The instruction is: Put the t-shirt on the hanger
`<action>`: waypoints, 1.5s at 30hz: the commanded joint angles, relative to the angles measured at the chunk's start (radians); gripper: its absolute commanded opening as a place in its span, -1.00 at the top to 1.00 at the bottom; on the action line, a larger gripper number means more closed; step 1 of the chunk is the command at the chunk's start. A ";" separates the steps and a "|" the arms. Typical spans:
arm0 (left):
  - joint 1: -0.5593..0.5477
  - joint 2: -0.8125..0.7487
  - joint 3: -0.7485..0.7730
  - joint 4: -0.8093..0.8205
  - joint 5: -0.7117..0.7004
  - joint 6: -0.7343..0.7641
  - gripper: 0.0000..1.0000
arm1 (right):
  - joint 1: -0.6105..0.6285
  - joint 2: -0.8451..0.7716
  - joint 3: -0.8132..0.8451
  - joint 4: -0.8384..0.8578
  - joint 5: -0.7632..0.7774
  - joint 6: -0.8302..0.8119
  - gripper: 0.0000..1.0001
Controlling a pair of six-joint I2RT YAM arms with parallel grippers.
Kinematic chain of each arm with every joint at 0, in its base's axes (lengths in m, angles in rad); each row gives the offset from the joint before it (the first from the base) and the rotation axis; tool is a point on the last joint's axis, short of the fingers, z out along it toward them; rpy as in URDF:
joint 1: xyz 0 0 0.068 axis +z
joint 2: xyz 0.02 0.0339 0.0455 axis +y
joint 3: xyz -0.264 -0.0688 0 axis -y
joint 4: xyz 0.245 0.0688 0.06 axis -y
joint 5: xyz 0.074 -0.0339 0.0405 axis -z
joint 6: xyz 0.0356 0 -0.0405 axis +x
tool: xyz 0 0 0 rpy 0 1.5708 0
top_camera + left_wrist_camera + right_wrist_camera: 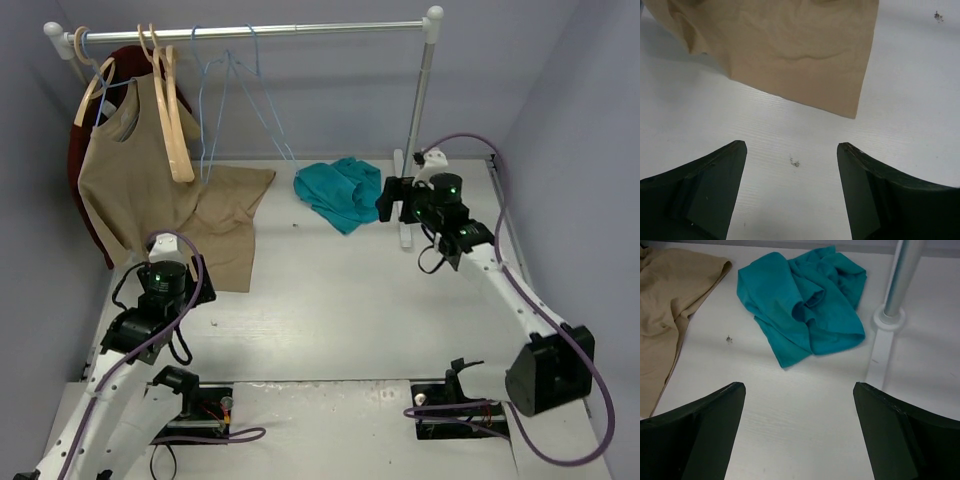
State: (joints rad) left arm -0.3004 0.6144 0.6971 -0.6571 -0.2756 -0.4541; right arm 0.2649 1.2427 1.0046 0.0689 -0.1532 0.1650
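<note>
The teal t-shirt (340,192) lies crumpled on the white table at the back, just left of the rack's pole; the right wrist view shows the t-shirt (800,305) ahead of the fingers. Thin light-blue wire hangers (203,120) hang from the rail. My right gripper (395,200) hovers just right of the shirt, and in its wrist view the gripper (799,387) is open over bare table. My left gripper (791,147) is open and empty near a tan cloth's edge.
A tan cloth (225,220) spreads on the table at the left, seen close up in the left wrist view (790,50). A tan sleeveless top (125,170) and a wooden hanger (175,130) hang on the rail (300,30). The rack pole (900,275) stands beside the shirt.
</note>
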 commanded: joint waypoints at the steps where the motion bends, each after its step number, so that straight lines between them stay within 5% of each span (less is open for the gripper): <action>1: 0.000 0.039 0.085 -0.025 0.025 -0.067 -0.47 | 0.031 0.137 0.101 0.193 0.038 0.011 -0.88; 19: 0.000 -0.128 0.130 -0.246 0.038 -0.176 -0.47 | 0.059 0.911 0.592 0.351 -0.112 0.059 -0.67; 21: 0.000 -0.134 0.134 -0.248 0.042 -0.178 -0.47 | 0.062 0.937 0.627 0.358 -0.121 0.057 -0.48; 22: 0.000 -0.133 0.136 -0.249 0.044 -0.179 -0.47 | 0.062 0.952 0.641 0.353 -0.124 0.053 -0.06; 24: 0.000 -0.127 0.140 -0.246 0.047 -0.179 -0.47 | 0.071 0.954 0.673 0.338 -0.129 0.025 0.44; 25: 0.000 -0.124 0.143 -0.245 0.049 -0.176 -0.47 | 0.074 0.937 0.683 0.324 -0.131 0.012 0.76; 28: 0.000 -0.102 0.153 -0.227 0.059 -0.167 -0.47 | 0.100 0.833 0.686 0.270 -0.121 -0.068 1.00; 35: 0.000 -0.044 0.145 -0.129 0.105 -0.155 -0.47 | 0.204 0.428 0.511 0.103 -0.065 -0.265 1.00; 42: -0.002 0.028 0.117 -0.036 0.165 -0.159 -0.47 | 0.247 -0.062 0.238 -0.142 0.009 -0.240 1.00; 44: -0.005 0.039 0.110 -0.015 0.180 -0.167 -0.47 | 0.249 -0.156 0.132 -0.220 0.049 -0.214 0.83; 45: -0.005 0.047 0.101 -0.007 0.187 -0.172 -0.47 | 0.249 -0.240 0.102 -0.248 0.059 -0.179 0.53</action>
State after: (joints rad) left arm -0.3004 0.6353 0.8001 -0.7650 -0.1219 -0.6136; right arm 0.5224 1.0931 1.1965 -0.0357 -0.1703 -0.0578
